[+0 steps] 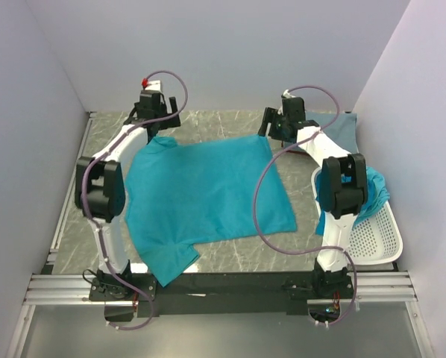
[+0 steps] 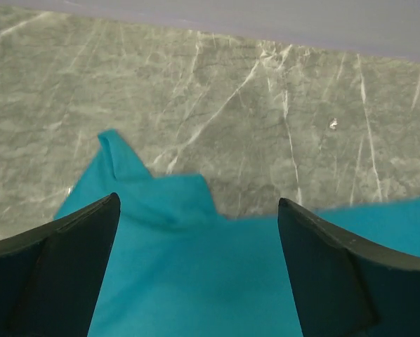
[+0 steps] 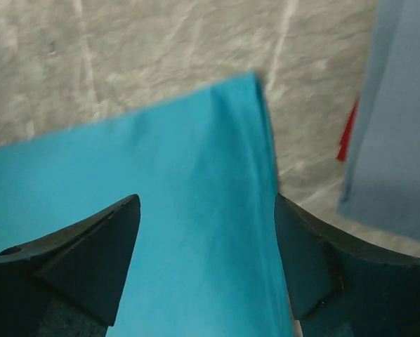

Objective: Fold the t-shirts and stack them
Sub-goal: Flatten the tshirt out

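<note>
A bright teal t-shirt (image 1: 204, 190) lies spread flat on the marble table, one sleeve at the near left. My left gripper (image 1: 157, 119) is open and empty above the shirt's far left corner; in the left wrist view its fingers (image 2: 66, 260) straddle the teal cloth (image 2: 196, 281) near a small folded sleeve (image 2: 122, 165). My right gripper (image 1: 277, 128) is open and empty above the far right corner; in the right wrist view the cloth (image 3: 196, 232) lies between the jaws. A folded grey-blue shirt (image 1: 338, 127) lies at the far right, with a bit of red (image 3: 347, 133) beside it.
A white perforated basket (image 1: 368, 231) stands at the right with more teal cloth (image 1: 376, 190) hanging over its far rim. Walls close in on the left, back and right. A metal rail (image 1: 223, 287) runs along the near edge.
</note>
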`<state>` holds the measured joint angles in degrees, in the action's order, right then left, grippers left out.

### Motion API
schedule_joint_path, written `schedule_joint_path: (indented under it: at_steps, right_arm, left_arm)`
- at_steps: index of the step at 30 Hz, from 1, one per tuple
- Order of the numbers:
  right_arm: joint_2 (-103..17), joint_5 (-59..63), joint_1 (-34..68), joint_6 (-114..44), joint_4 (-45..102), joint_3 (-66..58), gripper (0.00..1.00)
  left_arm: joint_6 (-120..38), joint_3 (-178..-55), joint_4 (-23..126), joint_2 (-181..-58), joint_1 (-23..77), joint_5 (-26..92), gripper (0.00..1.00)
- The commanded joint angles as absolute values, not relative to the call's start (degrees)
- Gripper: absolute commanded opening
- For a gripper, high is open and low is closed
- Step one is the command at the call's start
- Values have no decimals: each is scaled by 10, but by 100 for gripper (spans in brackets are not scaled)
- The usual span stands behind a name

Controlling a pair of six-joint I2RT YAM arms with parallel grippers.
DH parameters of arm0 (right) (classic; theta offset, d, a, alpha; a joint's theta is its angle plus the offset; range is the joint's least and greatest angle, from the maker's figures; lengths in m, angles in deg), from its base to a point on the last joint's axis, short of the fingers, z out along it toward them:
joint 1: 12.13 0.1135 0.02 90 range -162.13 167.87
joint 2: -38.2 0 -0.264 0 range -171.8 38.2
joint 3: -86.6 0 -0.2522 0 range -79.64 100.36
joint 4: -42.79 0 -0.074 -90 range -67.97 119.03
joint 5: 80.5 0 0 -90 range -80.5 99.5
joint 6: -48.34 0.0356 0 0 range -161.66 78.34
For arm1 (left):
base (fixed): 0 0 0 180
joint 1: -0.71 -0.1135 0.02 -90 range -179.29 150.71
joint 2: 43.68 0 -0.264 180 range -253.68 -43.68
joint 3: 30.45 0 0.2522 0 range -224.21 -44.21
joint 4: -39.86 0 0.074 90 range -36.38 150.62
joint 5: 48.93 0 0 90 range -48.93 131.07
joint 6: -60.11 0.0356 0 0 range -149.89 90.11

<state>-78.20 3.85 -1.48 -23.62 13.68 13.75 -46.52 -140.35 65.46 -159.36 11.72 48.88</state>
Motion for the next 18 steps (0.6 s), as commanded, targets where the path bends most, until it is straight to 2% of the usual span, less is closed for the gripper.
schedule_joint_path:
  at_steps: [1, 10, 13, 18]
  right_arm:
    - [-694, -11, -4, -226, 199, 119, 84]
    - [-595, 1, 53, -237, 232, -48, 84]
    - [-585, -20, 63, -222, 238, -83, 84]
    - [-589, -39, 73, -209, 232, -110, 84]
  left_arm:
    - [-481, -1350, 583, -1456, 122, 518, 99]
    - [-548, -1145, 571, -1381, 102, 492, 99]
    - [-570, -1114, 568, -1397, 90, 452, 99]
    - [-589, -1114, 599, -1436, 83, 462, 99]
